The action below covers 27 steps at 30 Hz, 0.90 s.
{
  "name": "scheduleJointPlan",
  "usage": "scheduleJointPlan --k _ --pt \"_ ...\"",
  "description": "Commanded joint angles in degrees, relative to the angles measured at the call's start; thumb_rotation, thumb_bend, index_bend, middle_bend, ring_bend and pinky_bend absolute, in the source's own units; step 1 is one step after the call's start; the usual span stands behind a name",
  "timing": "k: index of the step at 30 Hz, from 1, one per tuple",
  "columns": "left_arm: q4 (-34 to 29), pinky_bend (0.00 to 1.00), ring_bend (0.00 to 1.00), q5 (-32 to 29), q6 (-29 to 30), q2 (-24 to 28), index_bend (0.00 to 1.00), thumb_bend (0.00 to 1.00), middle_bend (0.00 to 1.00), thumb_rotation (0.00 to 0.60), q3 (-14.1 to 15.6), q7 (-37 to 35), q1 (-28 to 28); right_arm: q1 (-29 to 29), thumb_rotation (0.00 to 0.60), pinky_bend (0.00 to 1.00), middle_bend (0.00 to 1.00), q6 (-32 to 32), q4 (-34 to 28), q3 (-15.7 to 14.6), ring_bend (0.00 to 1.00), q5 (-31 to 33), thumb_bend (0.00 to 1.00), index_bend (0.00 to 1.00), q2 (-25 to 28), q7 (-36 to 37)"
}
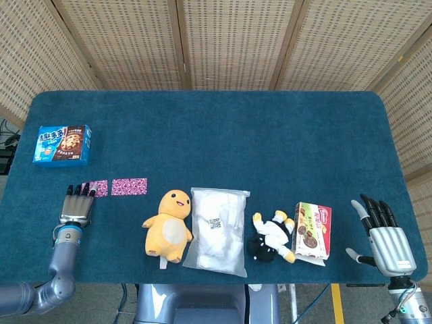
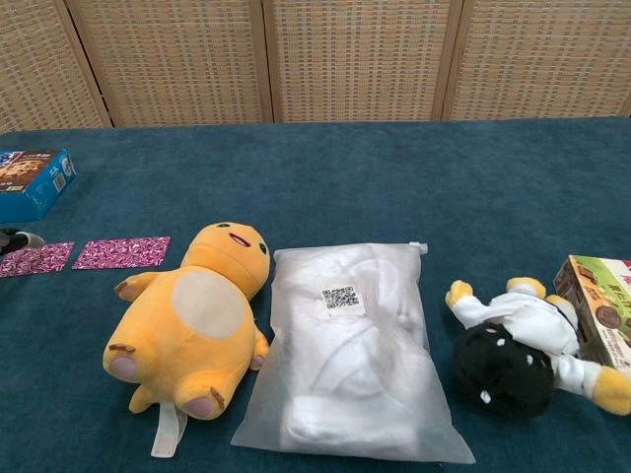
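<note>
Currently the left hand [image 1: 75, 206] lies flat with fingers straight, tips touching one pink sachet [image 1: 96, 187] at nine o'clock on the bench [image 1: 270, 135]; a second sachet [image 1: 129, 185] sits beside. Slide gently, keeping fingertips low. The right hand [image 1: 386, 237] rests released, holding nothing.

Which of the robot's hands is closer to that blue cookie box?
The left. The left hand lies at the table's left side, just below the blue cookie box, its fingers touching a pink packet. The right hand rests at the far right edge, past the green snack box.
</note>
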Motion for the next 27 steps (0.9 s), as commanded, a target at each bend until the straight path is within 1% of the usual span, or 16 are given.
scheduleJointPlan --k 1,7,12,16,27 --pt "-1.2 0.00 0.00 2.8 -0.4 0.7 0.00 0.73 0.00 0.600 -1.1 -2.8 0.4 0.0 0.600 0.00 0.00 0.1 0.1 0.0 0.00 -0.1 0.08 0.00 -0.1 0.1" --pt "-4.2 0.00 0.00 3.9 0.1 0.3 0.00 0.73 0.00 0.600 -1.9 -2.1 -0.7 0.0 0.600 0.00 0.00 0.2 0.0 0.0 0.00 -0.1 0.08 0.00 0.0 0.2" --pt "-4.9 0.00 0.00 2.5 0.9 -1.6 0.00 0.73 0.00 0.600 -2.4 -0.2 -1.7 -0.1 0.600 0.00 0.00 0.3 0.0 0.0 0.00 -0.1 0.08 0.00 0.1 0.5" --pt "-4.0 0.00 0.00 0.3 1.7 -4.6 0.00 0.73 0.00 0.600 -3.0 2.4 -3.2 -0.1 0.600 0.00 0.00 0.1 0.1 0.1 0.00 0.1 0.08 0.00 0.3 1.1" --pt "-1.2 0.00 0.00 -3.0 1.9 -8.5 0.00 0.73 0.00 0.600 -4.8 4.7 -5.4 0.3 0.600 0.00 0.00 -1.0 0.5 0.2 0.00 0.9 0.08 0.00 0.2 1.3"
